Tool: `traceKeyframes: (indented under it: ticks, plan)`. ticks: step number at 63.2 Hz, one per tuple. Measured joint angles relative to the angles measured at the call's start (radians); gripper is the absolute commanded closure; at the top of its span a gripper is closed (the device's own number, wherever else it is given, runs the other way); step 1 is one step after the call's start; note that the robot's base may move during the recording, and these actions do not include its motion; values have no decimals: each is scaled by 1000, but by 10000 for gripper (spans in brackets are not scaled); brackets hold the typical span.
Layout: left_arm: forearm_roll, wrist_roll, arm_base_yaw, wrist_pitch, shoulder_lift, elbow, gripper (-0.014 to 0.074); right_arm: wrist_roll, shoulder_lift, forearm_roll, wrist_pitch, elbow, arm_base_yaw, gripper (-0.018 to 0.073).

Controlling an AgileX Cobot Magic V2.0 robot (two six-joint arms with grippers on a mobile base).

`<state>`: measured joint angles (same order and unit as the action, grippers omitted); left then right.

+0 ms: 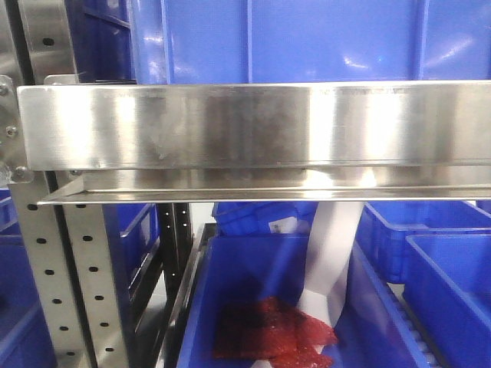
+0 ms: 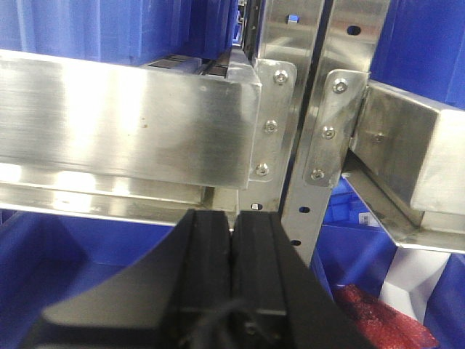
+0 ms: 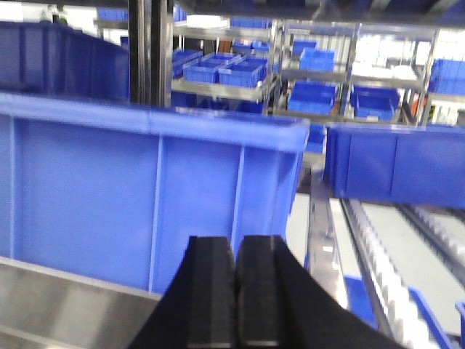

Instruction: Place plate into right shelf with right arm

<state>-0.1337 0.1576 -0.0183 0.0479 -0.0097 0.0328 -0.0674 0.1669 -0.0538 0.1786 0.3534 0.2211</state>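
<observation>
We see our left hand (image 2: 232, 233) closed, empty, near a steel shelf rail (image 2: 131, 116). Our right hand (image 3: 236, 254) is closed, empty, facing a blue bin (image 3: 145, 196).

The shelf (image 1: 253, 126) is brushed stainless steel. Its broad front rail runs level across the front view, with a thinner folded lip just beneath it. The metal is shiny, showing soft reflections and a few faint smudges. At its left end the rail is bolted to a perforated steel post (image 1: 34, 261). A blue plastic crate (image 1: 276, 38) stands on top of it.
</observation>
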Motion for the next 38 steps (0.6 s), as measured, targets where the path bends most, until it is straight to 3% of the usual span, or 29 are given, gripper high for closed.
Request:
traceKeyframes:
  ticks: [11,25,38]
  plan:
    - [0,0,0,0,0,0,724,0,-47,2,-55,-81,-35,505]
    - [0,0,0,0,0,0,724,0,-162,2,-101,-243,-209,505]
    - [0,0,0,0,0,0,724,14,-175,-9,-155,-378,-241,505]
